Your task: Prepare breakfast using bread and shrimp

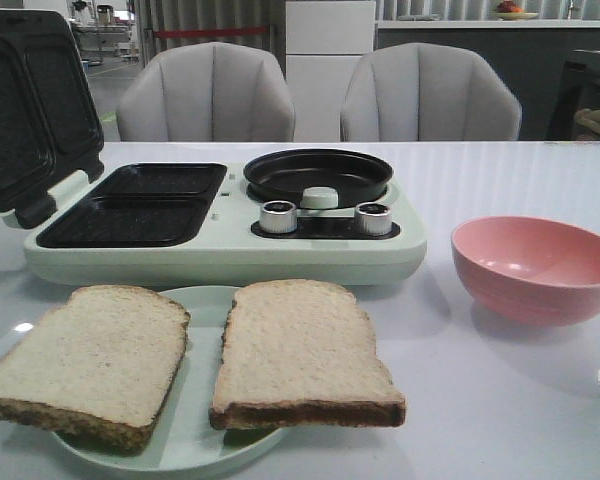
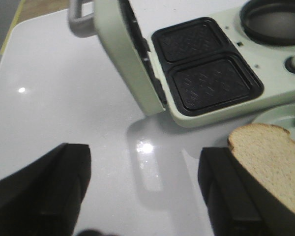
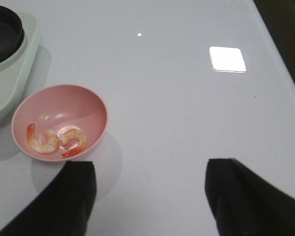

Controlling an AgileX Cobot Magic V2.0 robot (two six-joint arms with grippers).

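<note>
Bread on plate – beside spread left jaws; shrimp in pink bowl – beside spread right jaws.

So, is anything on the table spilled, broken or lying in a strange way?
Nothing is spilled or broken. One small thing: the two bread slices are too big for their plate and hang over its rim. The shrimp lie neatly inside the pink bowl.

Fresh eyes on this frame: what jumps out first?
Two bread slices side by side on a pale plate at the front edge, overhanging its rim. Behind them sits the breakfast maker with its lid swung open on the left and a round pan on the right. To its right, a pink bowl holds two shrimp.
</note>
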